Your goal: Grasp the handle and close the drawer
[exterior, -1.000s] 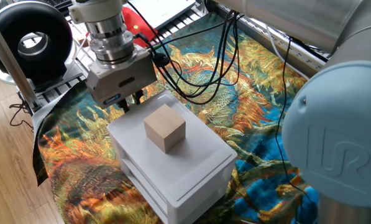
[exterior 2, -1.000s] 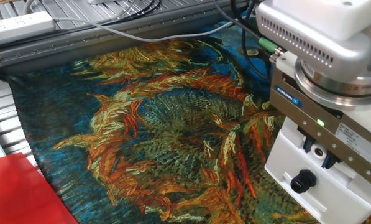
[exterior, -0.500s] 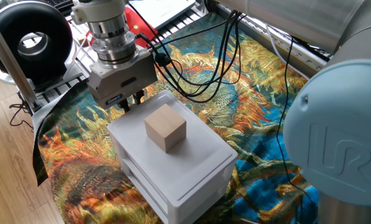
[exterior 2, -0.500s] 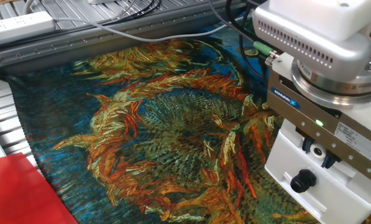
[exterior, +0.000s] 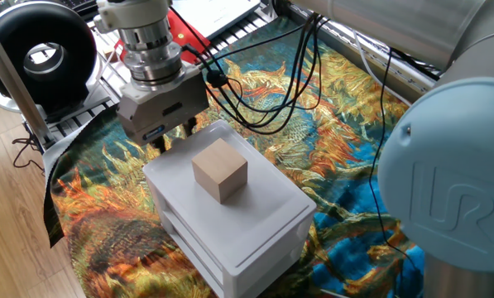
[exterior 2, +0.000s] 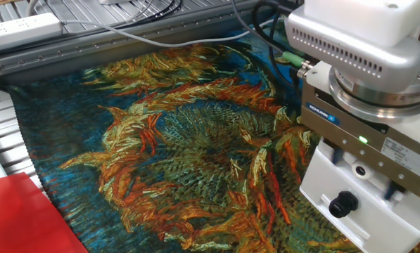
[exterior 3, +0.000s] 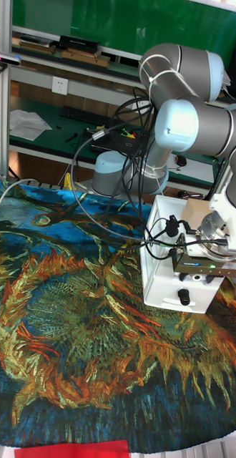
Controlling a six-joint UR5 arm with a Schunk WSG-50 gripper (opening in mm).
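Note:
The small white cabinet [exterior: 255, 217] stands on the patterned cloth with a tan wooden cube [exterior: 220, 170] on its top. My gripper [exterior: 174, 136] hangs at the cabinet's far side, where the handles are. In the other fixed view the gripper [exterior 2: 364, 173] is open, and its blue fingers [exterior 2: 391, 190] stand on either side of the top drawer's handle [exterior 2: 357, 171] without touching it. The drawer [exterior 2: 325, 159] front looks about flush with the cabinet face. A black knob [exterior 2: 343, 204] of a lower drawer shows below. The tall fixed view shows the gripper [exterior 3: 198, 274] against the cabinet's [exterior 3: 161, 247] front.
The sunflower-patterned cloth [exterior 2: 181, 140] covers the table. Black cables [exterior: 263, 91] trail behind the arm. A red sheet [exterior 2: 20, 218] lies at the cloth's near corner, a white power strip [exterior 2: 20, 29] along the back rail, and a black round device [exterior: 35, 54] stands beside the table.
The gripper's fingers have spread apart off the drawer handle, which now shows between them. The gripper itself has stayed in place. Cabinet and cube have not moved.

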